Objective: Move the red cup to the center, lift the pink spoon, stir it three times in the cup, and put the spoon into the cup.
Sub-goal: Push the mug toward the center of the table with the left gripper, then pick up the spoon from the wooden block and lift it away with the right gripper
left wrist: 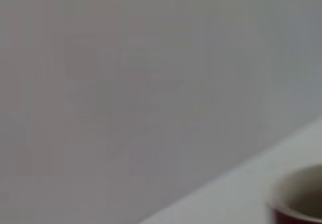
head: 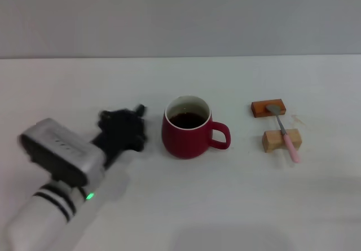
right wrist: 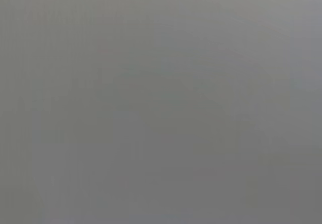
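- Left tool [head: 137,128]: black, low over the white desk [head: 186,206], on the robot's left side, at the end of a white-and-grey arm entering from the lower left corner of the head view. Green light lit on the arm's wrist section.
- Left tool state: blurred dark mass in head view; spread or pressed together cannot be told. Nothing seen pinched in it.
- Left tool tip just beside the red cup [head: 188,128], on the side away from the handle; touching or apart cannot be told.
- Red cup: upright on the desk, about mid-width of the head view. Dark liquid inside, white inner rim, loop handle pointing toward the robot's right.
- Left wrist view: only the cup's rim [left wrist: 302,196] at one corner, a strip of desk, grey wall beyond.
- Right of cup, well apart: orange-brown block [head: 268,108] farther back, tan block [head: 281,140] nearer.
- Pink spoon [head: 284,131]: laid across both blocks, metal bowl resting on the orange-brown block, pink handle crossing the tan block and overhanging its near side toward the robot's right.
- Right tool: not in view in head view; right wrist view plain grey only.
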